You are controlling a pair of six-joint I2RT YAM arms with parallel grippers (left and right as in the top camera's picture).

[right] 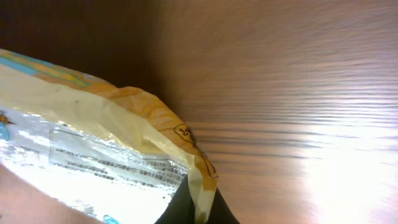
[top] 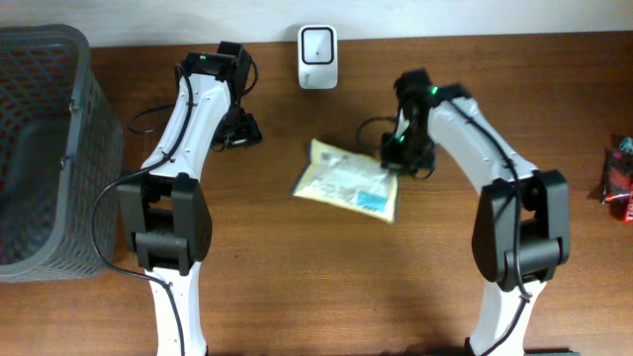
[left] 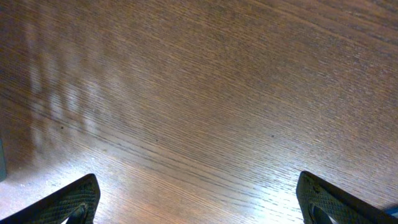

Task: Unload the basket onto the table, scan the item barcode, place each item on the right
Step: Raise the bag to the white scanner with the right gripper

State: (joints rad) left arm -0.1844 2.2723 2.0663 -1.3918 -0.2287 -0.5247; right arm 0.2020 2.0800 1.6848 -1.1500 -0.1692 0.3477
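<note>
Right gripper (right: 198,208) jaws shut on the yellow corner seam of the packet (top: 346,185), a pinch seen only at the right wrist; left gripper (left: 199,202) jaws wide apart over bare table (left: 205,93), holding nothing; overhead, packet mid-table between the arms, near the white scanner (top: 317,44); its print unreadable.
</note>
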